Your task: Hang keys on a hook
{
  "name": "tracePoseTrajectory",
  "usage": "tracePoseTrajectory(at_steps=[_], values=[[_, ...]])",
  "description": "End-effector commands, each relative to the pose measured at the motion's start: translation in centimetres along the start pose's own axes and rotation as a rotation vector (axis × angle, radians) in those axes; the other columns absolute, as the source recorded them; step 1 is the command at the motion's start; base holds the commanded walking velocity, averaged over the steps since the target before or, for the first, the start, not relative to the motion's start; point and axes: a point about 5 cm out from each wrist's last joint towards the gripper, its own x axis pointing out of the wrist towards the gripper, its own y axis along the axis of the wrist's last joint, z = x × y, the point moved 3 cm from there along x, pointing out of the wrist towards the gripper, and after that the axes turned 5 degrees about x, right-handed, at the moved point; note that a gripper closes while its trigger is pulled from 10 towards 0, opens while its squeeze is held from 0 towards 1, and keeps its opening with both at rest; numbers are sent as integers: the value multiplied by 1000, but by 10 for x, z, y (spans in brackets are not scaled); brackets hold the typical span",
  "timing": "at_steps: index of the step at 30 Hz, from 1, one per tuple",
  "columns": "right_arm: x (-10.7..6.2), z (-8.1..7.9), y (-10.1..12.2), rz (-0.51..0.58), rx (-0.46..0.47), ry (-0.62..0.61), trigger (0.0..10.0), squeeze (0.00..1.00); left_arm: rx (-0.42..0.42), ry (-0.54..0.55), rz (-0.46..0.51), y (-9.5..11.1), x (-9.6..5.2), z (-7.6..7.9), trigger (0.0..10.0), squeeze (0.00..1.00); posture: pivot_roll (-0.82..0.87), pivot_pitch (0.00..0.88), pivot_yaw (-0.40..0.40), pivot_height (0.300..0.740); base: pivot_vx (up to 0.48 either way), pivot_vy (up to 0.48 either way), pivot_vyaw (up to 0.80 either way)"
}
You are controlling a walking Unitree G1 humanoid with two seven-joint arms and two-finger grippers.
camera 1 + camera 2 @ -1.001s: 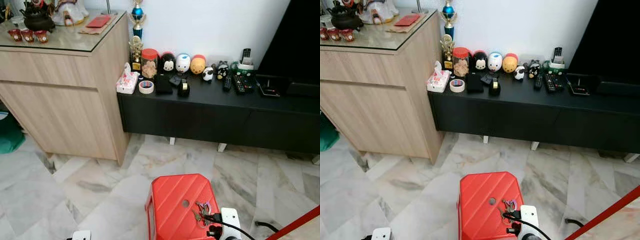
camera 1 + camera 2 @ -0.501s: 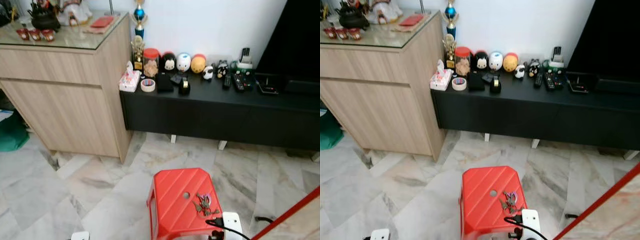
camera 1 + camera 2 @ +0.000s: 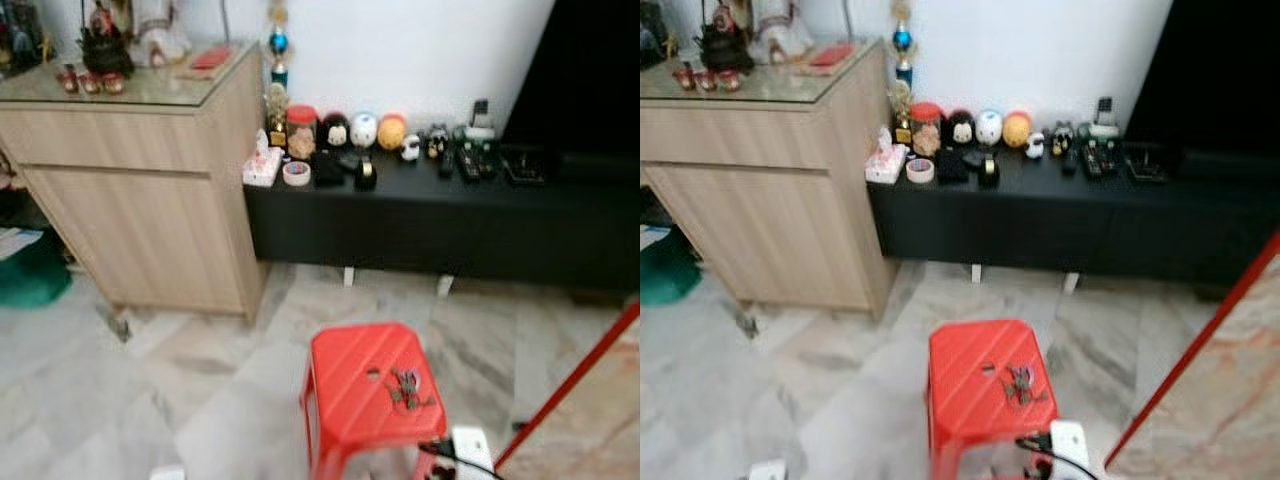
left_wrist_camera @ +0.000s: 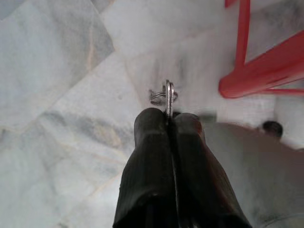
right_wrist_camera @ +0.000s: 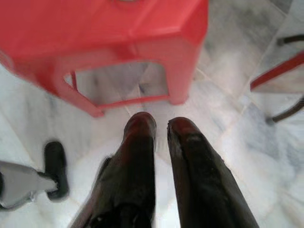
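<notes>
Take the red stool (image 3: 370, 395) as your landmark; the bunch of keys (image 3: 404, 388) lies on its top, just right of the small hole in the seat, untouched by either arm. Your left gripper (image 4: 168, 124) hangs low beside the stool over the marble floor (image 3: 150, 380), its two black fingers pressed together on a thin metal ring (image 4: 166, 94) that sticks out past the tips; a smaller ring loops through it, and whether any key hangs from it I cannot tell. Your right gripper (image 5: 160, 130) hangs in front of the stool, pointed at its legs, fingers narrowly parted with nothing between them.

No hook can be made out; beyond the stool stand a black low cabinet (image 3: 440, 215) crowded with small figures and remotes, and a wooden cabinet (image 3: 140, 200) to its left. The head views are soft with blur, so you are likely on the move; the risk is that the pinched ring, held only by its thin edge, twists or slips out with a jolt; a leg or arm could also knock the stool and scatter the keys; settle before reaching.
</notes>
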Motion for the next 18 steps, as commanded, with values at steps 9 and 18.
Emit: tracePoseTrajectory(at_steps=[9,18], values=[[-3,20,5,15,20,-45,10000,0,-2,-55,-68,-23,-5,27,10000,0,-21,0,-54,740,-250,0,0],[-2,11,-6,-19,8,-26,10000,0,-6,-56,-44,-17,-3,28,10000,0,-4,0,-71,740,-251,0,0]])
